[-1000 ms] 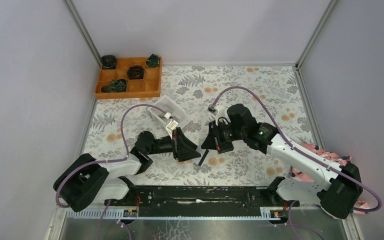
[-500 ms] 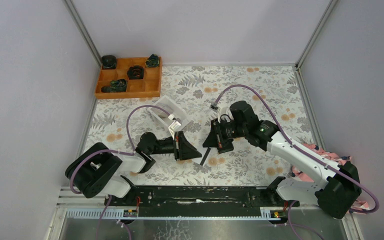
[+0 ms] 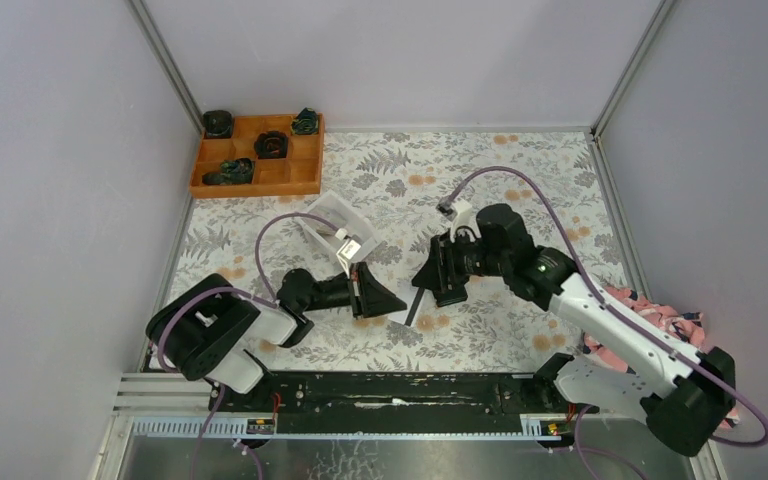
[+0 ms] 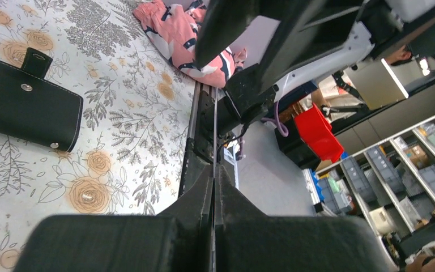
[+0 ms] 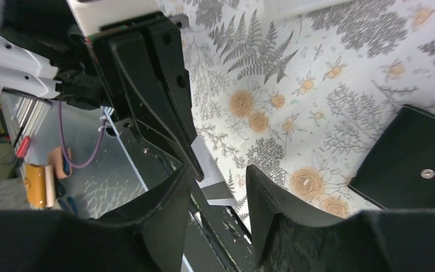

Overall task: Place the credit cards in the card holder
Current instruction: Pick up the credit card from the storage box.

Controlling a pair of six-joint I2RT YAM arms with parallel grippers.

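A whitish-grey credit card (image 5: 210, 164) sticks out on edge from my left gripper (image 3: 388, 304), which is shut on it; the left wrist view shows only its thin edge (image 4: 214, 148) between the closed fingers. My right gripper (image 5: 218, 173) stands open, its fingertips on either side of that card without touching it. In the top view the right gripper (image 3: 436, 285) faces the left one at mid-table. The black card holder (image 5: 410, 161), closed with its snap showing, lies flat on the floral table beside the right gripper; it also shows in the left wrist view as the card holder (image 4: 20, 105).
An orange compartmented box (image 3: 257, 155) with dark items sits at the back left. A white plastic tray (image 3: 338, 228) lies just behind the left gripper. Pink patterned cloth (image 3: 650, 310) is heaped at the right edge. The black base rail (image 3: 400, 388) runs along the near edge.
My left gripper has shut on the card. My right gripper, shut on it before, has opened and drawn back a little to the right.
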